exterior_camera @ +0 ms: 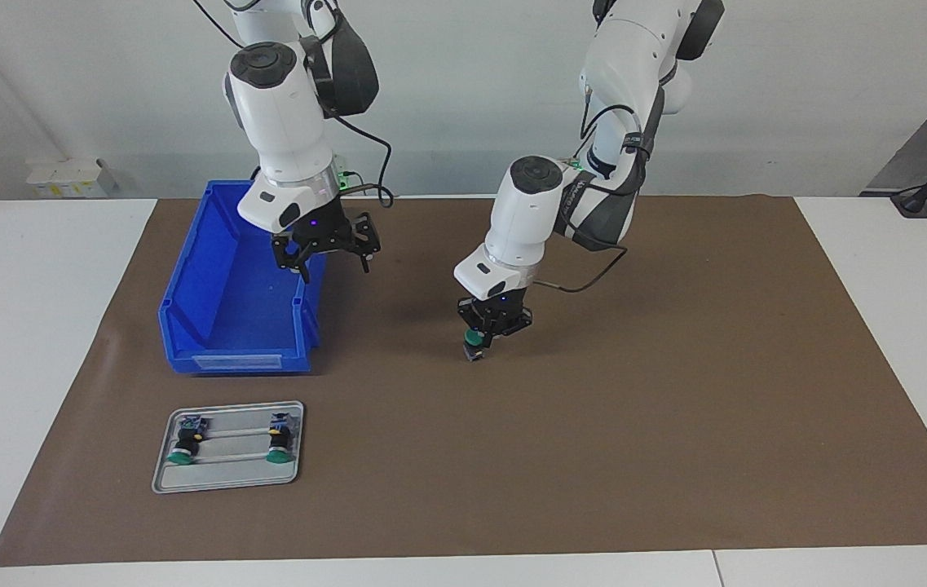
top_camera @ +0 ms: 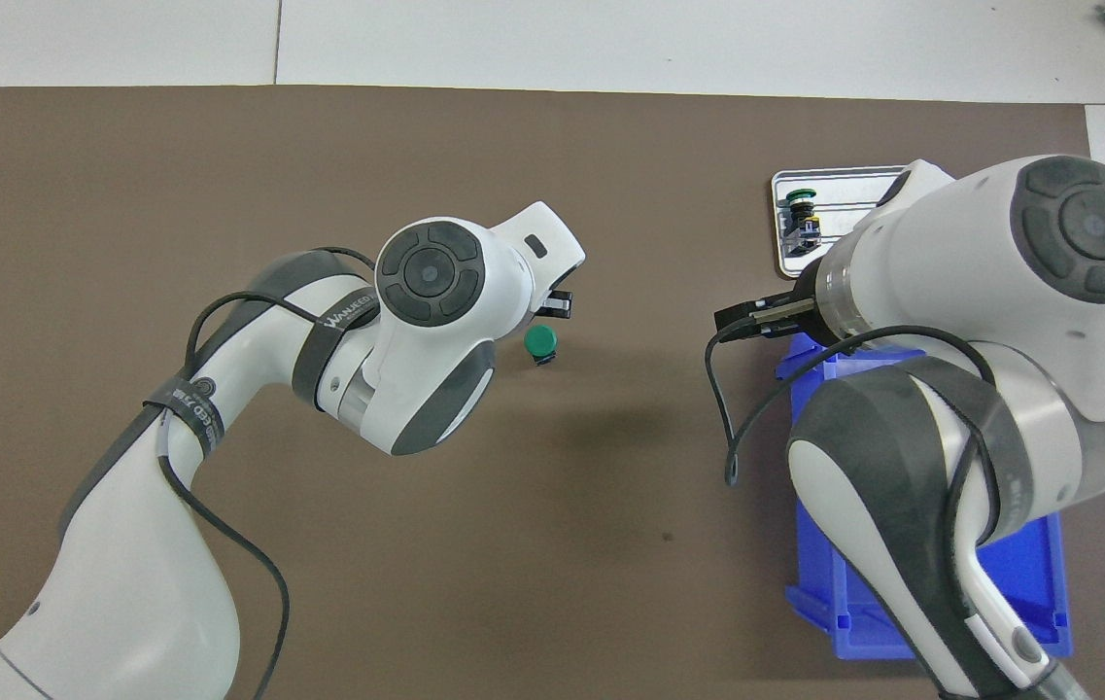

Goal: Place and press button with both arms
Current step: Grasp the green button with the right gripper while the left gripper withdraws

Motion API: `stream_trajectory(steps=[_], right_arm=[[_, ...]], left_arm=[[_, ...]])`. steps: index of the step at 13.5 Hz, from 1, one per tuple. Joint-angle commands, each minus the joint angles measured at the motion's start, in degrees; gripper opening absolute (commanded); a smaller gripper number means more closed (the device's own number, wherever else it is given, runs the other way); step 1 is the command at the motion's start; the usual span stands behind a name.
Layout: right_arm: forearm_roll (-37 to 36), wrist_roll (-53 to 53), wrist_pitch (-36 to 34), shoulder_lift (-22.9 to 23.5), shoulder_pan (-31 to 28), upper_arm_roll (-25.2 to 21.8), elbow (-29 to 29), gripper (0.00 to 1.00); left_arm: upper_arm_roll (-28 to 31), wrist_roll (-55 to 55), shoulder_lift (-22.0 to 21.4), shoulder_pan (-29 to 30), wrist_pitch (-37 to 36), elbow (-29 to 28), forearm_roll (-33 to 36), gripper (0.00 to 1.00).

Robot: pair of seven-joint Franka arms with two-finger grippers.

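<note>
Setting: a robotics laboratory bench was indicated.
Evidence: two white arms (exterior_camera: 284, 114) were mounted at a white table (exterior_camera: 39, 326) covered by a brown mat (exterior_camera: 634, 408).
Fixtures: a blue parts bin (exterior_camera: 227, 285) and metal tray (exterior_camera: 227, 477) were provided.

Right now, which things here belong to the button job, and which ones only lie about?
Belong to the job:
- button, standing on the brown mat near the shut left gripper
- open right gripper, over the mat beside the blue bin

Lying about:
- two spare buttons on the grey tray
</note>
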Motion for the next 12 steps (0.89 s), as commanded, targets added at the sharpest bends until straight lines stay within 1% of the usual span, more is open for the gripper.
stream_trajectory(steps=[1, 2, 4, 5, 6, 9, 10, 11, 12], right_arm=[[1.8, -0.9, 1.3, -1.0, 0.0, 0.3, -1.5, 1.0], [1.8, -1.1, 2.1, -0.4, 0.6, 0.3, -1.5, 1.0], [2.2, -0.9, 8.0, 1.6, 4.2, 0.3, -2.3, 1.0], [2.3, -0.9, 10.9, 3.2, 5.0, 0.4, -2.4, 1.0], [2.3, -0.8, 14.8, 5.3, 7.1, 0.3, -2.4, 1.0], [2.2, -1.0, 26.7, 11.2, 9.7, 0.4, -2.2, 1.0], [2.2, -1.0, 31.0, 13.6, 10.7, 0.4, -2.1, 1.0], [2.2, -1.1, 34.7, 16.3, 11.5, 0.4, -2.0, 1.0], [2.2, -1.3, 37.4, 18.2, 12.4, 0.5, -2.0, 1.0]], left_arm=[[0.4, -0.3, -3.8, 3.1, -6.8, 2.1, 1.2, 0.0], [0.3, 0.8, -6.0, 4.6, -9.5, 2.0, 1.2, 0.0], [0.4, 7.9, -9.7, 8.6, -17.1, 2.0, 1.2, 0.11], [0.4, 11.8, -11.4, 10.9, -20.9, 2.0, 1.2, 0.14], [0.4, 14.3, -13.2, 13.2, -24.3, 2.0, 1.2, 0.2], [0.4, 20.1, -18.4, 19.0, -32.2, 1.7, 1.2, 0.55], [0.5, 21.7, -20.3, 20.6, -35.1, 1.6, 1.2, 0.62], [0.5, 24.3, -21.9, 22.4, -36.6, 1.6, 1.2, 0.66], [0.5, 27.2, -23.0, 24.5, -36.7, 1.4, 1.2, 0.8]])
